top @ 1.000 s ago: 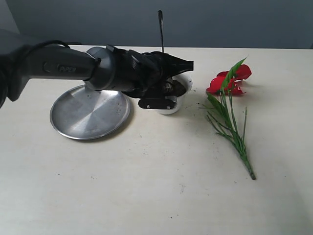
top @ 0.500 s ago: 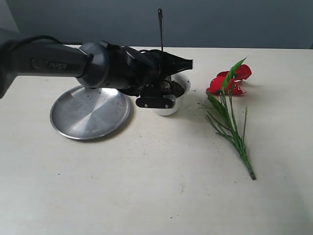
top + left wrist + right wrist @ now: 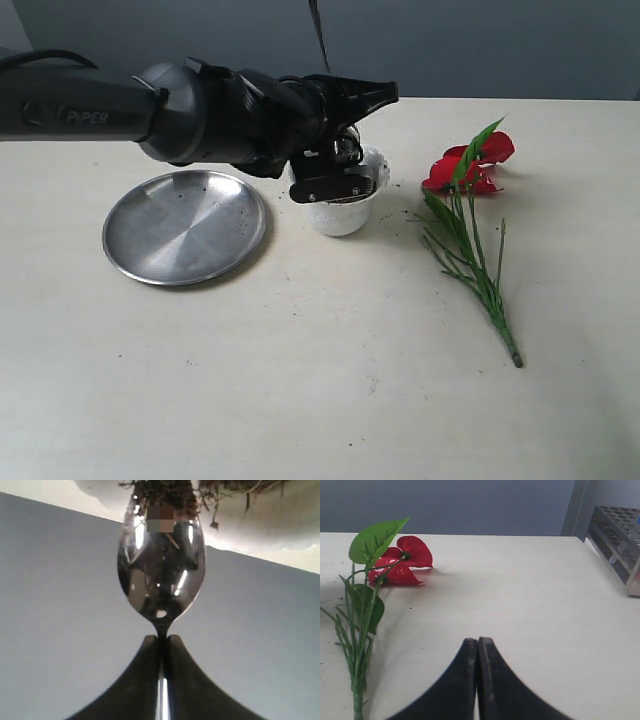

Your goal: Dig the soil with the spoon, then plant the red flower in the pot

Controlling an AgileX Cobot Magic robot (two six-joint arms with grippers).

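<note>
Left gripper: jaws pinched tight on the thin neck of the spoon, fingers nearly touching with only the handle between them. Spoon bowl is shiny silver, and its tip is buried in the soil. Soil is dark brown and fibrous, with stringy bits hanging off around the tip. In the exterior view this gripper sits over the pot, with the spoon handle poking up past it and out of the top of the frame. The wrist hardware blocks the pot's mouth there, so I can't tell how deep the spoon goes.

Pot is small and white, standing upright on the table just right of the steel plate. A few dirt crumbs lie on the table near it.

Right gripper: fingers pressed together and holding nothing, above bare table near the red flower.

Red flower lies flat on the table, right of the pot and apart from it. Its red petals and broad leaf point to the far side, the green stem end to the near side. Nothing touches it.
</note>
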